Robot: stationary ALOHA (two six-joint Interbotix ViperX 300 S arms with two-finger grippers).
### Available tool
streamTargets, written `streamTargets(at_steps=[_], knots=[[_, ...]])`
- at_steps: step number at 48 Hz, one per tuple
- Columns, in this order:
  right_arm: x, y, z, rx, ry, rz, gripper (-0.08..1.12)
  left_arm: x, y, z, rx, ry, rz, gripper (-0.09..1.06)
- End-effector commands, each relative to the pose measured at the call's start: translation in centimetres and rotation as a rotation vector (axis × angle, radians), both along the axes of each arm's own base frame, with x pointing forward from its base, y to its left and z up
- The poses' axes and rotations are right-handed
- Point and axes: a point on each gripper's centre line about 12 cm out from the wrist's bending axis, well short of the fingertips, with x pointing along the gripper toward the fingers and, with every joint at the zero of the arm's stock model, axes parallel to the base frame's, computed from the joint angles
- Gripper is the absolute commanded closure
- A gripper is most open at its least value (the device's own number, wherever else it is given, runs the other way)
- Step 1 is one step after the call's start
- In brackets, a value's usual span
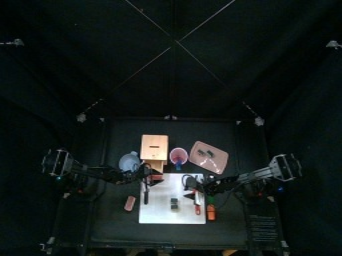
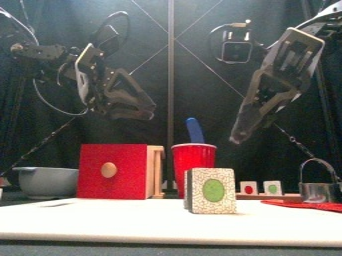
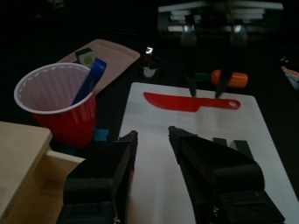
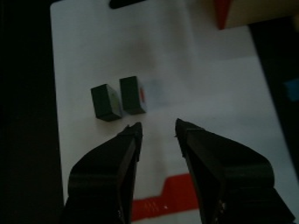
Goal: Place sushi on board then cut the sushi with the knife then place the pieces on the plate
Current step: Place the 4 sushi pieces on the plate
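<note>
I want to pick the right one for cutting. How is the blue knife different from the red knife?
The blue knife stands tilted in the red cup, while the red knife lies flat on the white board. The blue knife's lower part sits down inside the cup; the red knife lies out in the open. Both are toy knives.

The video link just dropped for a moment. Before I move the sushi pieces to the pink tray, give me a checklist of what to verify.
1. Both sushi blocks on the white cutting board: ok, they sit side by side.
2. Blocks separated: ok, a narrow gap shows between them.
3. Red knife set down: ok, it lies flat on the board, unheld.
4. Right gripper ready: ok, jaws open and empty above the blocks.
5. Left gripper clear: ok, jaws open and empty, near the red cup.
6. Pink tray free: partly, small pieces already lie on it. The metal cutter stands on or beside it.
</note>
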Motion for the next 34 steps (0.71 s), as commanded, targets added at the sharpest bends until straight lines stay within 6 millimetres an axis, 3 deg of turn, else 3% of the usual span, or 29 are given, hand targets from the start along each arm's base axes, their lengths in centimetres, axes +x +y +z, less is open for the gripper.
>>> streamTargets(at_steps=[1,14,34], knots=[[2.7,1.7,0.4,0.004,-0.019,0.033,0.29,0.8,0.0,1.3,0.011,-0.046,-0.005,0.21],[5.1,2.3,-1.4,-0.031,0.012,0.054,0.29,0.7,0.0,1.2,0.009,-0.040,-0.007,0.21],[5.7,1.7,-2.2,-0.038,0.028,0.040,0.29,0.5,-0.1,0.9,0.007,-0.031,-0.008,0.21]])
